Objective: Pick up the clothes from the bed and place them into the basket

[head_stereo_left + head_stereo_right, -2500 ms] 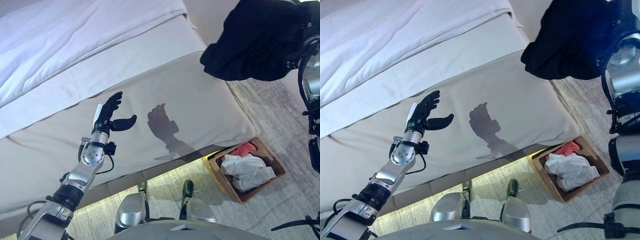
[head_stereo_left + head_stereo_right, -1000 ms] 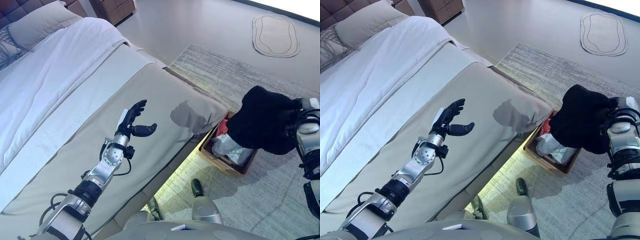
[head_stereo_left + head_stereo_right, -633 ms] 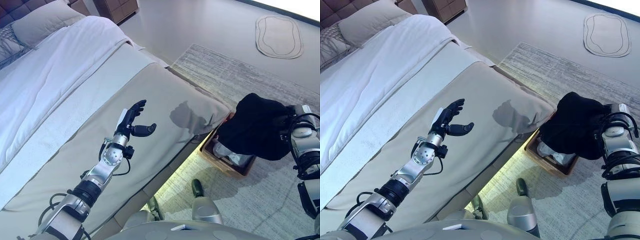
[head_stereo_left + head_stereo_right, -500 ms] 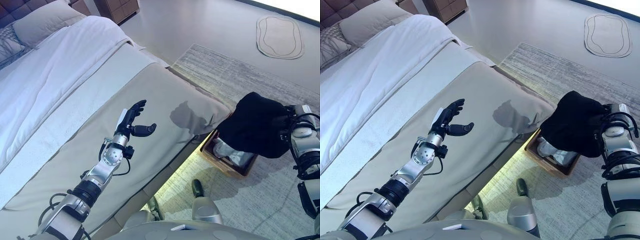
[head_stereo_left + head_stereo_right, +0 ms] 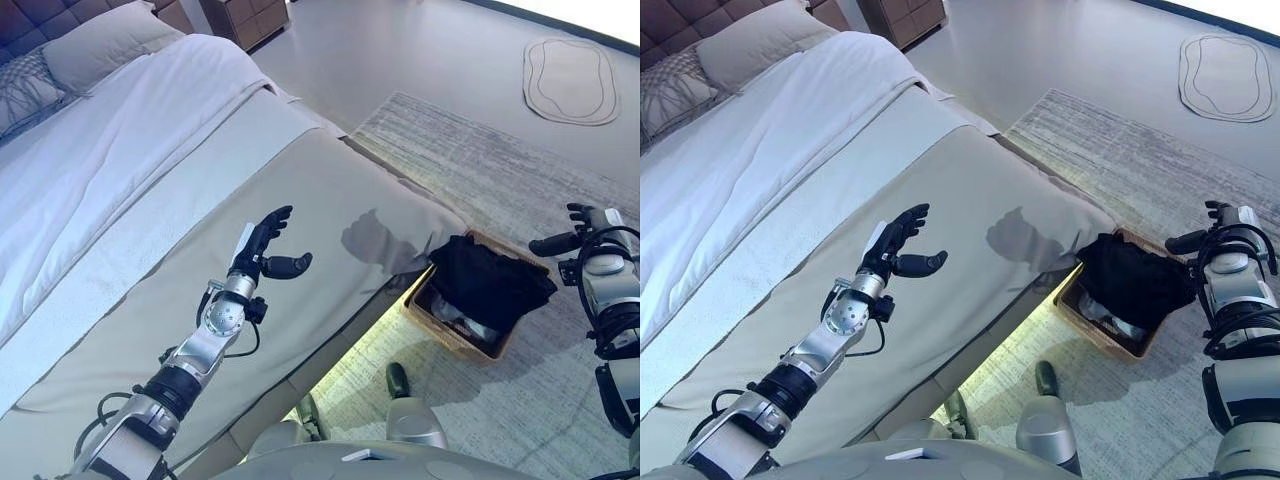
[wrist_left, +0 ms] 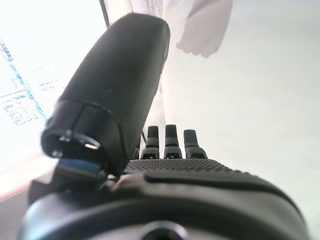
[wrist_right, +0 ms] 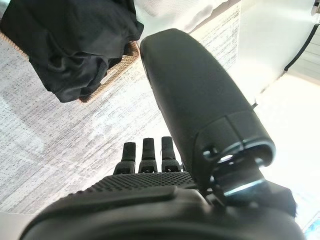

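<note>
A black garment (image 5: 488,283) lies heaped in the woven basket (image 5: 432,326) on the rug beside the bed's foot corner, spilling over the rim; a bit of white cloth (image 5: 462,318) shows under it. My right hand (image 5: 572,228) hangs open in the air to the right of the basket, holding nothing; its wrist view shows the black garment (image 7: 65,45) and the basket (image 7: 107,75) past straight fingers (image 7: 145,150). My left hand (image 5: 262,245) hovers open over the beige bed cover (image 5: 330,180), empty.
The bed (image 5: 120,170) fills the left, with a white duvet (image 5: 90,140) and pillows (image 5: 95,35) at its head. A grey rug (image 5: 480,170) lies under the basket. A small oval mat (image 5: 568,68) sits far off on the floor.
My right hand has let go of the black garment, which dropped into the basket. The hand now stands open beside it. The left arm has moved sideways.
</note>
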